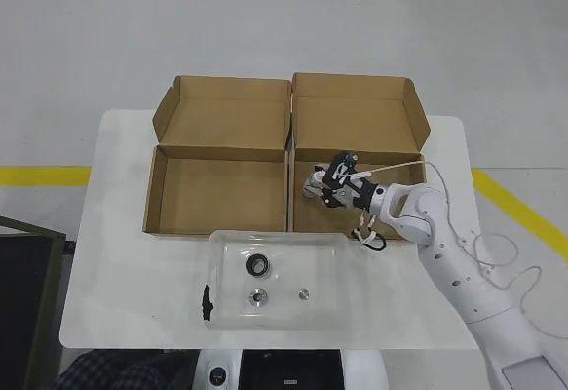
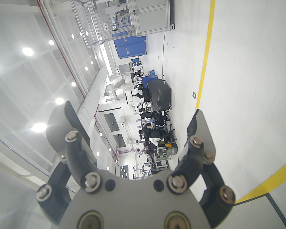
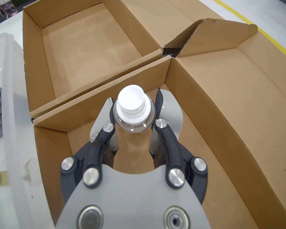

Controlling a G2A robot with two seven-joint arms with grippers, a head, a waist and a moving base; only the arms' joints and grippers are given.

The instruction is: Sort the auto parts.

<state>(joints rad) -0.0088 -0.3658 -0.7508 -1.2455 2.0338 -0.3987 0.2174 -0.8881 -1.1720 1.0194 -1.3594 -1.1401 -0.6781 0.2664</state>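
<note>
Pinched between the fingertips of the right pincer (image 3: 134, 110): a small clear part (image 3: 131, 101) with a white cap, cap turned back toward the wrist, hanging above the floor of a cardboard box (image 3: 228, 110). By the look of it, the drop-off step. Best done low — ease the pincer down close over the cardboard, well inside the walls, then spread the fingers gently to avoid a bounce or a roll of that round body. Worth minding the wall just ahead of the fingertips, shared with a second box (image 3: 85, 48) beyond; too far forward, and risk of tipping the part into the wrong lot. Afterwards, lift straight up, away from the flaps. Off to the pincer's side and back toward the robot, a clear tray (image 1: 324, 255) on the white counter (image 1: 118, 244), holding a black ring (image 1: 257, 264), a round metal piece (image 1: 256, 297) and a smaller piece (image 1: 304, 292), likely next in line — plus a black strip (image 1: 207, 302) at the edge farthest from the pincer. Left pincer (image 2: 133, 125) spread wide, nothing between its fingers, aimed out at the room.
</note>
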